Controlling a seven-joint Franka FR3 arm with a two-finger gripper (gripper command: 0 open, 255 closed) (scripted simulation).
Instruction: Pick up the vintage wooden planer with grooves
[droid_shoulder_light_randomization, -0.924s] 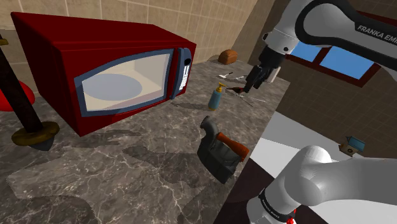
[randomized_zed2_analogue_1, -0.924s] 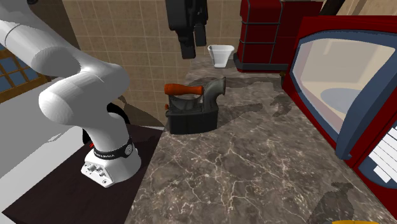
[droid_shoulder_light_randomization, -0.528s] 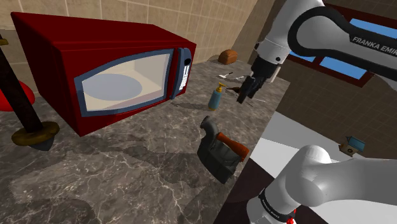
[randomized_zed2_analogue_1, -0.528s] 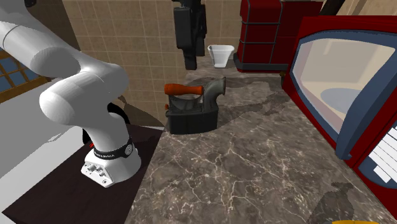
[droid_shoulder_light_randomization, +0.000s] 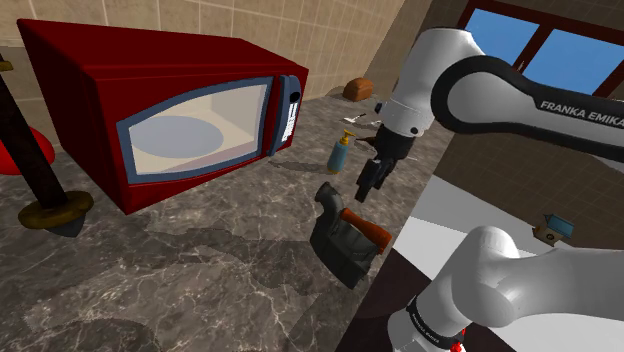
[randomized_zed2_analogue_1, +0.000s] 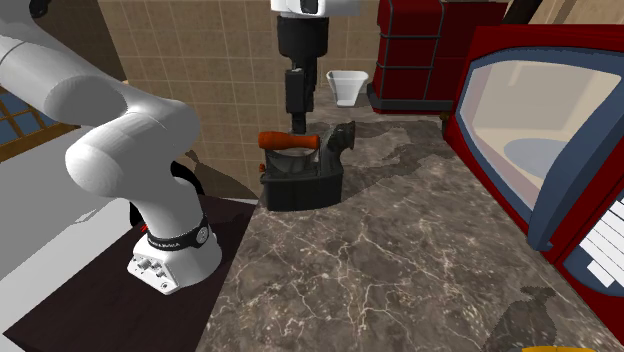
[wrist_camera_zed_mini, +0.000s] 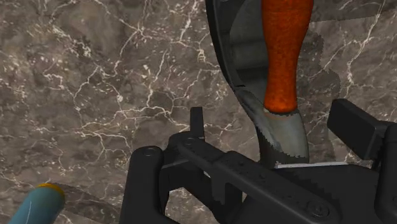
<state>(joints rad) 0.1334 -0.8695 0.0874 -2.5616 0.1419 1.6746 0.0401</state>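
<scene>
The planer (droid_shoulder_light_randomization: 345, 240) is a dark grey body with a grooved base and an orange-red handle (droid_shoulder_light_randomization: 366, 228). It lies on the marble counter (droid_shoulder_light_randomization: 220, 260) close to the edge by my base. My gripper (droid_shoulder_light_randomization: 366, 186) hangs just above its far end with the fingers pointing down. From the second exterior view the gripper (randomized_zed2_analogue_1: 298, 121) is directly over the handle (randomized_zed2_analogue_1: 289, 140) of the planer (randomized_zed2_analogue_1: 300, 178). Looking along the hand, the gripper (wrist_camera_zed_mini: 277, 124) is open, and the handle (wrist_camera_zed_mini: 283, 51) and its grey metal bracket (wrist_camera_zed_mini: 284, 135) lie between the fingers, untouched.
A red microwave (droid_shoulder_light_randomization: 170, 110) fills the counter's back. A blue bottle with a yellow cap (droid_shoulder_light_randomization: 340, 153) stands just beyond the gripper, with small utensils and a brown lump (droid_shoulder_light_randomization: 357, 89) farther back. A black stand (droid_shoulder_light_randomization: 45, 190) sits at the shoulder view's left. A white cup (randomized_zed2_analogue_1: 346, 86) stands behind the planer.
The arm has swung from over the small utensils at the back toward the planer and come down. The gripper now hangs just above the handle.
</scene>
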